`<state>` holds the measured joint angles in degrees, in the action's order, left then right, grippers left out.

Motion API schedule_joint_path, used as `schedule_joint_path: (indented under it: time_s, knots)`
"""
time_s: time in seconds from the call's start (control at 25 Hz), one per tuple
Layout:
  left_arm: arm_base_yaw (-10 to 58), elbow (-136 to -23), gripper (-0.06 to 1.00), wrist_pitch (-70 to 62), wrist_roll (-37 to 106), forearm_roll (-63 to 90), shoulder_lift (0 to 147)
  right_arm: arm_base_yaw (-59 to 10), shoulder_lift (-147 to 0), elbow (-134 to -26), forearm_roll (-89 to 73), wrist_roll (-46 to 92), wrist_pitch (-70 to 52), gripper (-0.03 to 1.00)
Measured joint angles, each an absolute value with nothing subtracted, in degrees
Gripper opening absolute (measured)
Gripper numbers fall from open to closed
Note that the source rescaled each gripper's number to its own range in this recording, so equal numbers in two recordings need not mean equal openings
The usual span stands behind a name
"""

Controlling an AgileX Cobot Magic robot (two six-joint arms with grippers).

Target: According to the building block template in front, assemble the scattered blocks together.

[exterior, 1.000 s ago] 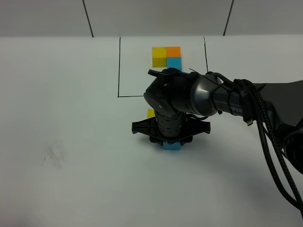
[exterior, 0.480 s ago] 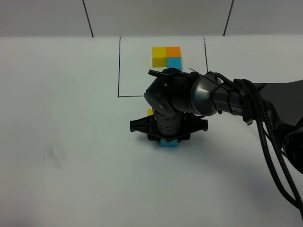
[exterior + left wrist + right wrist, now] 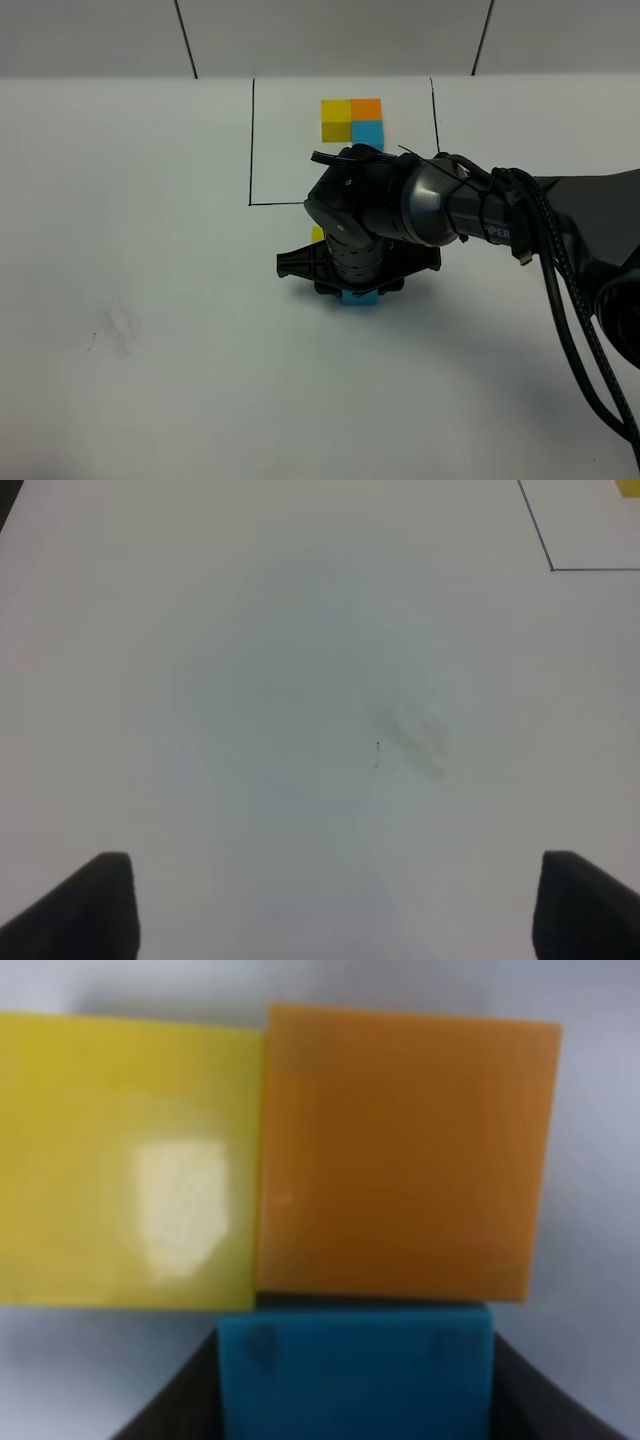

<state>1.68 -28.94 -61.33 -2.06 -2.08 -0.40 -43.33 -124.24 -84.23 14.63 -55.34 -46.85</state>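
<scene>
The template [image 3: 352,120] lies at the far middle of the table: a yellow block with an orange block beside it and a blue block in front of the orange one. My right gripper [image 3: 358,285] reaches to the table's middle and is shut on a blue block [image 3: 360,297]. In the right wrist view the blue block [image 3: 355,1375] sits between the dark fingers [image 3: 170,1410], touching the near side of an orange block [image 3: 405,1155]. A yellow block [image 3: 125,1160] lies against the orange one. In the high view only a sliver of the yellow block [image 3: 317,236] shows. My left gripper [image 3: 335,910] is open over bare table.
A black line [image 3: 250,150] frames the template area, and its corner shows in the left wrist view [image 3: 550,568]. A faint grey smudge [image 3: 115,330] marks the white table at the left, also seen in the left wrist view [image 3: 410,730].
My right gripper has shifted the blue block a little farther away, toward the orange and yellow blocks. The template has not moved.
</scene>
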Motion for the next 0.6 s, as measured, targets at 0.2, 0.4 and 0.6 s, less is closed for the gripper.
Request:
schedule_joint_path:
  time_s: [0.2,0.4,0.6]
  knots:
    - [1.7,-28.9,0.68,-61.3,-2.1,-2.1,-0.4,-43.3,-124.3,-84.2,15.0,-55.4,-47.1,0.01]
    - [1.7,-28.9,0.68,-61.3,-2.1,-2.1,-0.4,-43.3,-124.3,-84.2,15.6,-55.8,-47.5,0.01]
    - [1.7,-28.9,0.68,-61.3,-2.1,-2.1,-0.4,-43.3,-124.4,-84.2,15.6,-58.4,-47.7,0.01]
